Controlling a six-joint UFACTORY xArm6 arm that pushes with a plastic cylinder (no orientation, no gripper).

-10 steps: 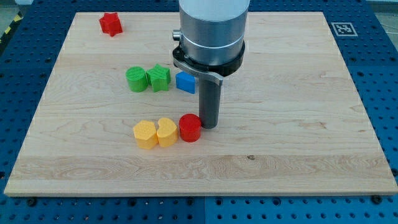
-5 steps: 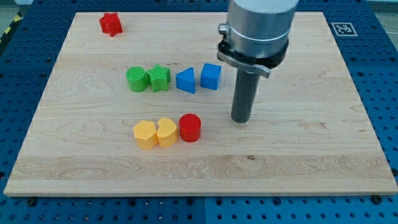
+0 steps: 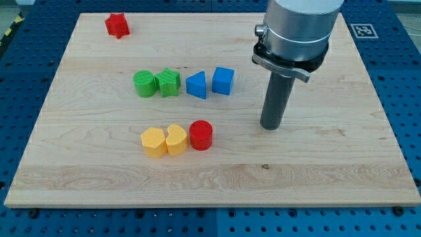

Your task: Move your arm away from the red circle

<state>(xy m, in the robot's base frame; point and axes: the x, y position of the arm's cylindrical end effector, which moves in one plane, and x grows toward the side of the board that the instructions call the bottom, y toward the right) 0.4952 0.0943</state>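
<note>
Red circle [image 3: 201,135] sits on worktop [image 3: 329,171], touching yellow heart [image 3: 176,139] on its left; second yellow block [image 3: 154,142] beyond. My tip [image 3: 271,126] stands well right of red circle, clear gap between, likely to satisfy retreat. No jaws on rig, so no grip state. Blue cube [image 3: 223,80], blue triangle [image 3: 197,85], two green blocks [image 3: 156,83] above red circle.

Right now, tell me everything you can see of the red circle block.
The red circle block is a short, glossy-looking red cylinder standing upright on the wooden board, flat face up. Its left side sits against or very close to a yellow heart-shaped block, closing a row of three. My tip stands clear of it, off to the view's right.
</note>
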